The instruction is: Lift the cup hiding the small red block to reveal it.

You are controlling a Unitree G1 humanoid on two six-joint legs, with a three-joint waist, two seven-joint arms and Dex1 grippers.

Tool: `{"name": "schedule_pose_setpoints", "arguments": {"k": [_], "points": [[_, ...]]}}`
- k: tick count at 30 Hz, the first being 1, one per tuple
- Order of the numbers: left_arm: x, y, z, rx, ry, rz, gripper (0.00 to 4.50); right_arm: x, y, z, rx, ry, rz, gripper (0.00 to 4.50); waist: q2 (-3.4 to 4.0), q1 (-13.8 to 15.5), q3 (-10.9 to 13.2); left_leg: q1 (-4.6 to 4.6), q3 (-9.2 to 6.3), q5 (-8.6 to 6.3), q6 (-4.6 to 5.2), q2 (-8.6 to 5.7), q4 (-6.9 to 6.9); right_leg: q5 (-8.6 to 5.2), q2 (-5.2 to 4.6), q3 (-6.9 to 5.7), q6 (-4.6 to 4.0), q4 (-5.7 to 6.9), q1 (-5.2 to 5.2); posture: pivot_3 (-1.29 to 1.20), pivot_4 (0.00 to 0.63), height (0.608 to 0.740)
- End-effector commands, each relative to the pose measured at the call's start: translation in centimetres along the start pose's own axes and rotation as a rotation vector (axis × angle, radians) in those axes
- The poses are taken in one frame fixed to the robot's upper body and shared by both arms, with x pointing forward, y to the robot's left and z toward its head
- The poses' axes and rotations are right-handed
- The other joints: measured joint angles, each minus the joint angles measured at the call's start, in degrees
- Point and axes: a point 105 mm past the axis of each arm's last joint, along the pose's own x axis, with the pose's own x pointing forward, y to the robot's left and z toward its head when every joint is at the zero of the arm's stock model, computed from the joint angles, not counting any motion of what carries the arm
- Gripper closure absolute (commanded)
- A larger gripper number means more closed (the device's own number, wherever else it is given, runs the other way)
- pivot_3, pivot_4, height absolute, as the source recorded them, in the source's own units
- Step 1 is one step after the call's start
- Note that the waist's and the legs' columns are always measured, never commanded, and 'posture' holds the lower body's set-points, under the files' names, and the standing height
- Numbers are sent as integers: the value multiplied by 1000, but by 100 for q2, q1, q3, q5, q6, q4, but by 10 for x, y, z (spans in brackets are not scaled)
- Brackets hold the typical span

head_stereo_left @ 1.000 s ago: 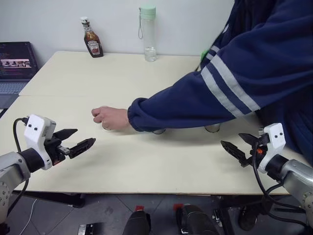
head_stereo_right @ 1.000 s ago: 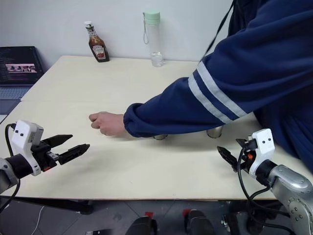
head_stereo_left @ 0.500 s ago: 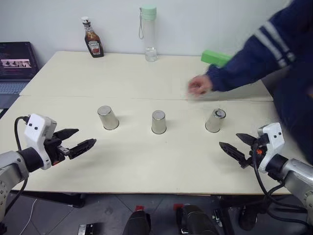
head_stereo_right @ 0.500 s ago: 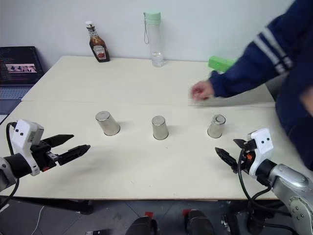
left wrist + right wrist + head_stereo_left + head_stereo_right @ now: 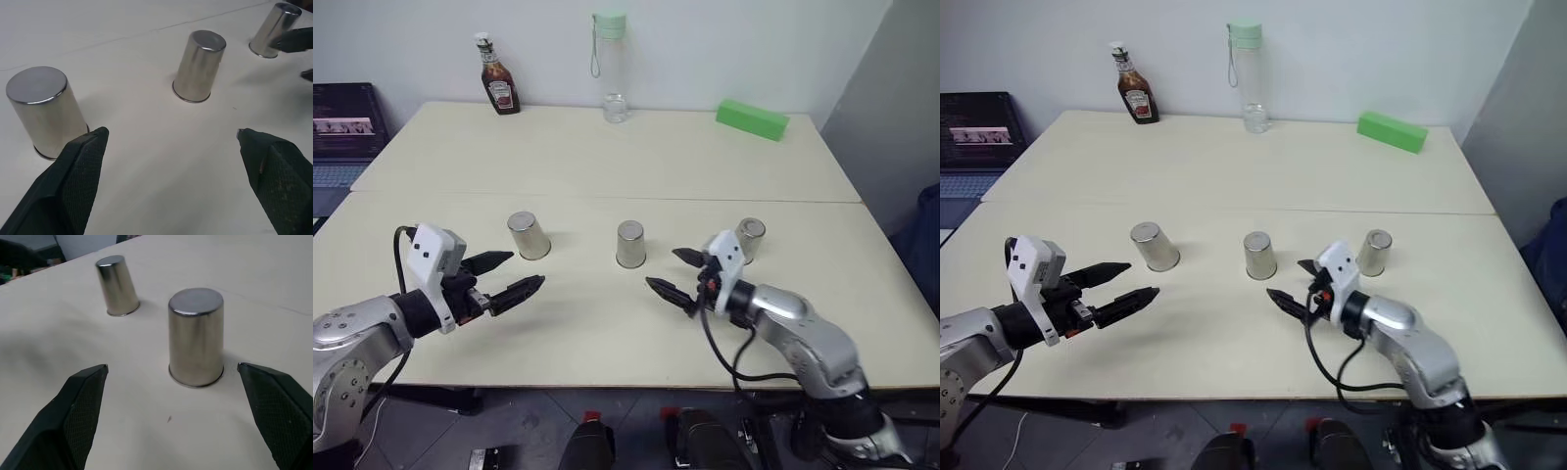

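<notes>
Right wrist view: the middle cup (image 5: 196,337) stands upside down on the desk (image 5: 146,431), framed between the right gripper (image 5: 1295,282)'s released, widely spread fingers (image 5: 83,401). Left of the middle cup stands a second cup (image 5: 528,236), with the left gripper (image 5: 508,275), also spread and empty, near it; right of the middle cup stands a third (image 5: 746,240). Which cup hides the small red block cannot be told. Polished steel walls look rigid, light and probably slippery; a grip across the tapered sides, about mid-height, seems soundest. Far behind the middle cup are a ketchup bottle (image 5: 496,76), a water bottle (image 5: 611,66) and a green block (image 5: 752,119).
</notes>
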Motion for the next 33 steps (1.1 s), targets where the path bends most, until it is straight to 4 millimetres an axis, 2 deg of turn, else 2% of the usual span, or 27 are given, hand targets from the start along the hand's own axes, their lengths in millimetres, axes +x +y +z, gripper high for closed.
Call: {"name": "schedule_pose_setpoints", "arguments": {"k": [1,9,22,30,33], "points": [[0,-9,14,68,-77,-18,29,22,-9,-11,-60,4,-5,0,-3,-1,-2,1,2,0,0,0,1,9,-1,1,-15,-1,1,0,150,740],[6,-27,17,155,-95,-89,29,56,-14,-11,-18,-31,24,0,-1,-17,-1,5,0,0,0,4,3,11,2,-1,-18,6,1,0,150,740],[10,-34,11,156,-79,-142,29,73,-24,-9,25,-58,7,0,0,-20,0,5,-2,0,-1,4,3,12,2,-2,-20,8,1,0,150,740],[13,-32,8,157,-68,-146,0,74,-27,5,-1,-109,7,1697,3,-24,2,6,-3,0,-1,5,3,12,3,-3,-20,10,1,0,150,740],[14,-31,8,158,-66,-147,0,71,-28,14,-14,-141,2,1717,3,-21,2,4,-5,0,0,4,2,12,2,-4,-20,9,1,0,150,740]]}}
